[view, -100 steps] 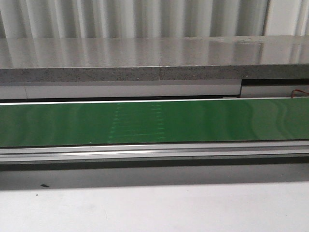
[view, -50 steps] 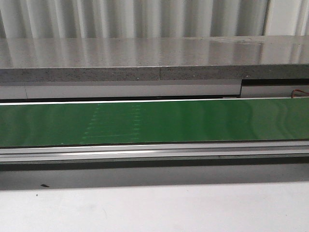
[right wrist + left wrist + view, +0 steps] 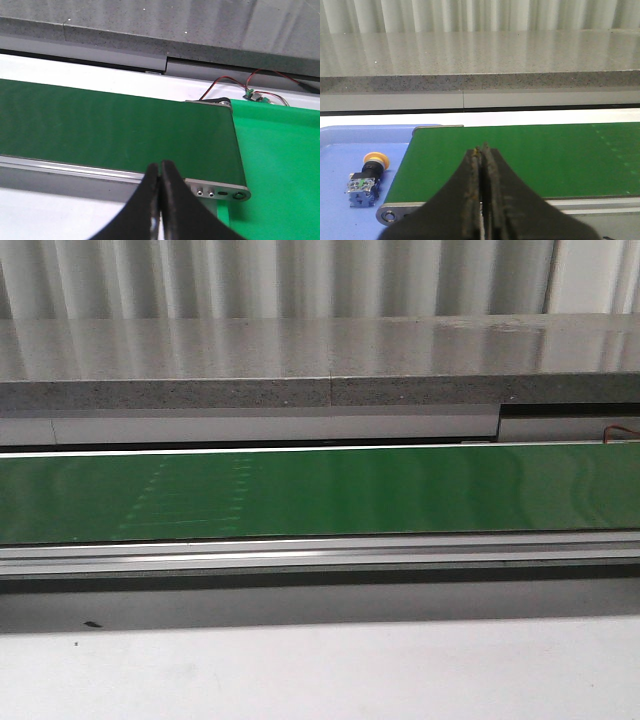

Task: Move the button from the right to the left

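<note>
The button [image 3: 366,176], with a yellow-orange cap and a blue-grey block body, lies on its side on a blue tray [image 3: 340,150] beside the left end of the green belt [image 3: 520,155]. It shows only in the left wrist view. My left gripper [image 3: 481,149] is shut and empty, over the near edge of the belt, to the right of the button. My right gripper [image 3: 159,164] is shut and empty, over the near rail at the belt's right end [image 3: 125,130]. Neither gripper shows in the front view, where the belt [image 3: 400,490] carries nothing.
A grey stone ledge [image 3: 320,360] runs behind the belt. A metal rail [image 3: 320,555] runs along its near side, with white table surface [image 3: 320,670] in front. A bright green surface [image 3: 280,165] lies past the belt's right end, with a small wired board [image 3: 251,95] behind it.
The faint pattern of marks on the belt has shifted to the left in the front view. No gripper or object appears there.
</note>
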